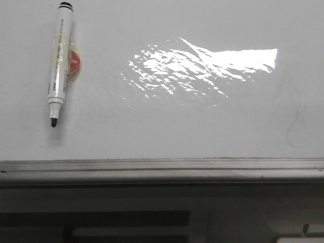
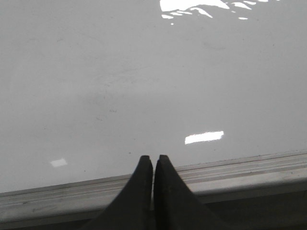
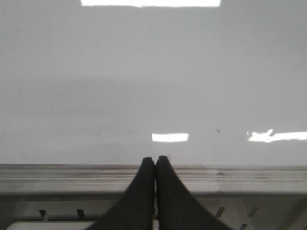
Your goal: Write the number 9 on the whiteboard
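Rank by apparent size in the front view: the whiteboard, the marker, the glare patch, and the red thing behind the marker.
1. whiteboard, fills most of the view.
2. glare patch, broad and ragged-edged.
3. marker, long but thin.
4. red thing, partly hidden by the marker, so its full size is unsure.
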Available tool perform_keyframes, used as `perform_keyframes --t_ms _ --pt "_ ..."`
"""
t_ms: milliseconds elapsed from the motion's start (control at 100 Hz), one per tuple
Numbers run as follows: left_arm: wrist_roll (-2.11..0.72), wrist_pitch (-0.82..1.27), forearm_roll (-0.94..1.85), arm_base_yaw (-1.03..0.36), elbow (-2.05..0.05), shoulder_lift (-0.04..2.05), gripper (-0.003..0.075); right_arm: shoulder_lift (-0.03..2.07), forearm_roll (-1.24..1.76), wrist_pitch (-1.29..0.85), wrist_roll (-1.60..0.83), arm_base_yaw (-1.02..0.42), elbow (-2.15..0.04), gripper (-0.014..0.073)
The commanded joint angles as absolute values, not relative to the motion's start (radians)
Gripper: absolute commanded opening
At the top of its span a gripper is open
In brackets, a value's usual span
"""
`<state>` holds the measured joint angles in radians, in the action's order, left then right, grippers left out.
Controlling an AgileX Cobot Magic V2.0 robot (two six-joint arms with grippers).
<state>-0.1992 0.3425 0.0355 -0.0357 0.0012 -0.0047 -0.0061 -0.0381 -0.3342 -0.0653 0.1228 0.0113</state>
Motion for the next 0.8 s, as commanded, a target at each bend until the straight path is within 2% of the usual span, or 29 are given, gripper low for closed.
perform_keyframes --t_ms 0,790 --pt "-0.189 0.296 0.038 -0.034 0.019 -0.034 -0.0020 -0.027 -0.041 -0.324 -0.067 0.130 0.038 -0.0067" --pt "-0.189 0.296 0.029 -0.034 0.019 -0.034 -0.0020 -0.027 -0.041 -0.324 -0.067 0.130 0.038 -0.0067"
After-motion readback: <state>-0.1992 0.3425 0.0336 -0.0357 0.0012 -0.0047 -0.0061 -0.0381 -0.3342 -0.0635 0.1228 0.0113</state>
